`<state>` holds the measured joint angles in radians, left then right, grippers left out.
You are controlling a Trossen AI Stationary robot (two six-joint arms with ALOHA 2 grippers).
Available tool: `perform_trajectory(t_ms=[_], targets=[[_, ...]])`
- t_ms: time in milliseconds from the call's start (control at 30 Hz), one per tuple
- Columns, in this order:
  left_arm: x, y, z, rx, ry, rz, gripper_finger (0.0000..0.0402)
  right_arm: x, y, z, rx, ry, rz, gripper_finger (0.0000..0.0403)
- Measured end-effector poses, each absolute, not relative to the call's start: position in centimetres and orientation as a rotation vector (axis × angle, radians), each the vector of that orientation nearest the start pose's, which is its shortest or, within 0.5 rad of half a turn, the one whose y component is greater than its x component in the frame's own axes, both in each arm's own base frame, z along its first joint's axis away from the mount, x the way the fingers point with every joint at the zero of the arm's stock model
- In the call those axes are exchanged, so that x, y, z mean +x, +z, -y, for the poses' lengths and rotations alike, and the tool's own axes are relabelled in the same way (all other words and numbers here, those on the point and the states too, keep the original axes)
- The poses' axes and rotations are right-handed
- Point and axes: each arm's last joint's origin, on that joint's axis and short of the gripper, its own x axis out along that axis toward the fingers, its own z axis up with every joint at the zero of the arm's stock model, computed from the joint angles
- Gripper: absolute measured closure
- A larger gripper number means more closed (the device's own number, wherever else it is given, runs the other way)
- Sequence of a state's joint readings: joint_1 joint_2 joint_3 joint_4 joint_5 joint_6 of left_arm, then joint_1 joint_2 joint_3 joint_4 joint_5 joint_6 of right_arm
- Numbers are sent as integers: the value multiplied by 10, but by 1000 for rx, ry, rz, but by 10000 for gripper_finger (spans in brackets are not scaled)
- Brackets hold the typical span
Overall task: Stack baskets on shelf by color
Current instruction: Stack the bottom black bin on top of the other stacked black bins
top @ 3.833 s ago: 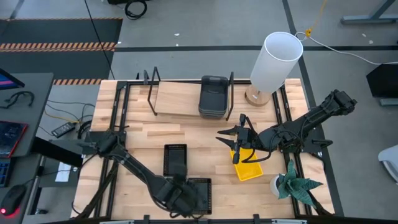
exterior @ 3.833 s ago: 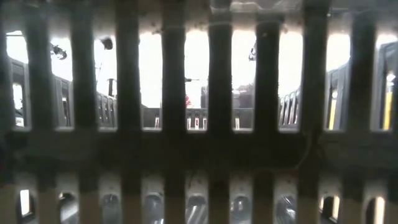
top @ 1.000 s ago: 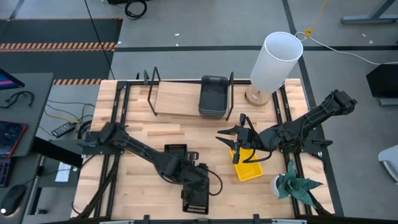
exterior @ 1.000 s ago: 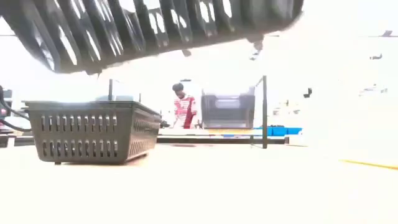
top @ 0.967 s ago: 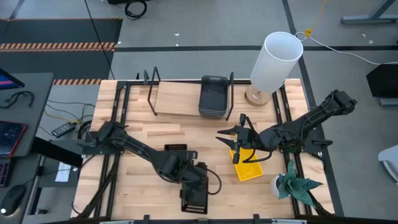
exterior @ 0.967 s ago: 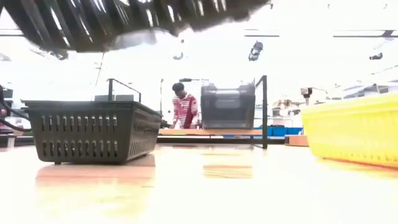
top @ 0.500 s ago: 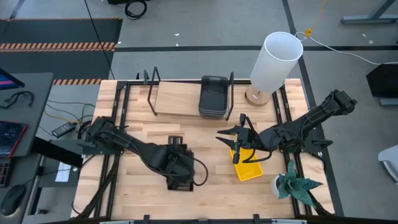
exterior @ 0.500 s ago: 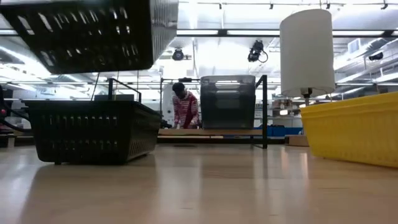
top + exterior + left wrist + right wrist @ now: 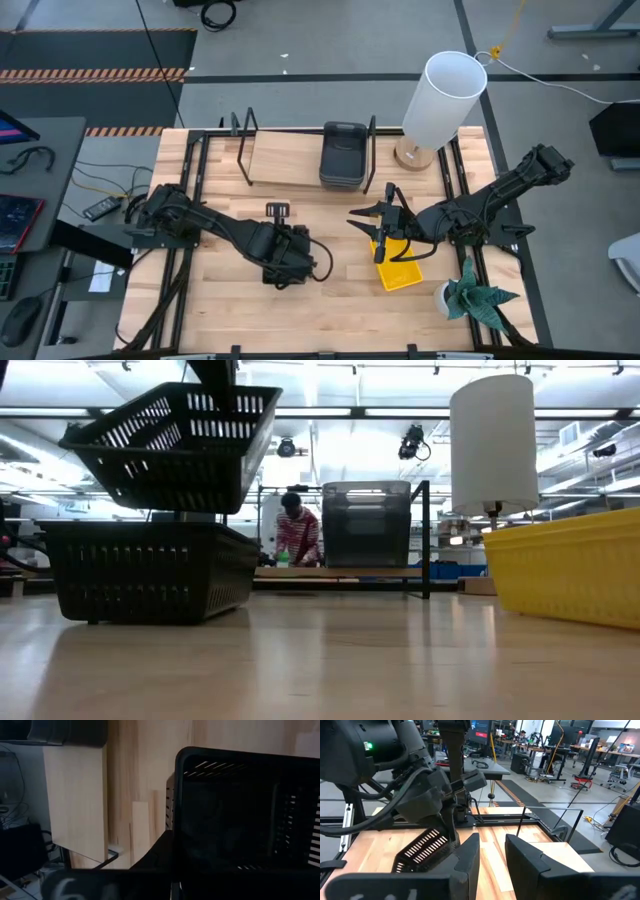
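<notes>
A black mesh basket point(image 9: 170, 450) hangs tilted right above a second black mesh basket point(image 9: 150, 570), which stands on its base on the table. My left gripper point(image 9: 215, 372) is shut on the upper one; from above the gripper point(image 9: 283, 258) covers both. Dark grey baskets point(image 9: 343, 155) are stacked at the right end of the shelf point(image 9: 290, 160). A yellow basket point(image 9: 400, 272) rests on the table right of the middle. My right gripper point(image 9: 492, 840) stands open above the yellow basket's far left corner, with nothing between its fingers. My left gripper holds the upper black basket by its rim point(image 9: 215, 392), coming from above with the fingers pointing down. The basket hangs tilted below the fingers, with the held side highest. It is clear of the basket under it. Whether one finger is inside, I cannot tell.
A tall white cylinder lamp point(image 9: 445, 95) stands at the far right corner, and a small green plant point(image 9: 475, 295) at the near right edge. The shelf's left part is bare board. A person point(image 9: 295, 530) shows in the room beyond the table.
My left gripper has carried the black basket from near the table's near edge toward the far edge and a little left, until it stands over the other black basket. The basket has been lifted clear and has tipped from level to tilted.
</notes>
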<state>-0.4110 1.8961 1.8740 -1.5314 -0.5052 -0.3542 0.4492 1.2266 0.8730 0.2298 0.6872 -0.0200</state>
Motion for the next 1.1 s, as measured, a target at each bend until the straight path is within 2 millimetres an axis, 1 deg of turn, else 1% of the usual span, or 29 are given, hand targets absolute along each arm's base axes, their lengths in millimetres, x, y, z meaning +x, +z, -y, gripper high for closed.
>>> perform_trajectory(t_ms=[200,267,333,500,633,800,967,1100], targets=[[329,315,124,389,309,-1359,386,252,312,-101,-87,-236,-107,305],[329,310,124,395,308,-1371,386,252,312,-101,-86,-237,-107,305],[327,302,124,410,310,-1403,386,252,312,-101,-86,-237,-107,305],[324,271,124,440,312,-1460,382,252,312,-101,-86,-237,-107,305],[324,262,126,440,306,-1464,380,252,312,-101,-86,-237,-107,305],[323,264,126,412,266,-1471,383,252,312,-101,-86,-237,-107,305],[318,278,124,359,224,-1427,380,252,312,-101,-86,-237,-107,305],[318,284,125,318,156,-1405,385,252,312,-101,-86,-237,-107,305]])
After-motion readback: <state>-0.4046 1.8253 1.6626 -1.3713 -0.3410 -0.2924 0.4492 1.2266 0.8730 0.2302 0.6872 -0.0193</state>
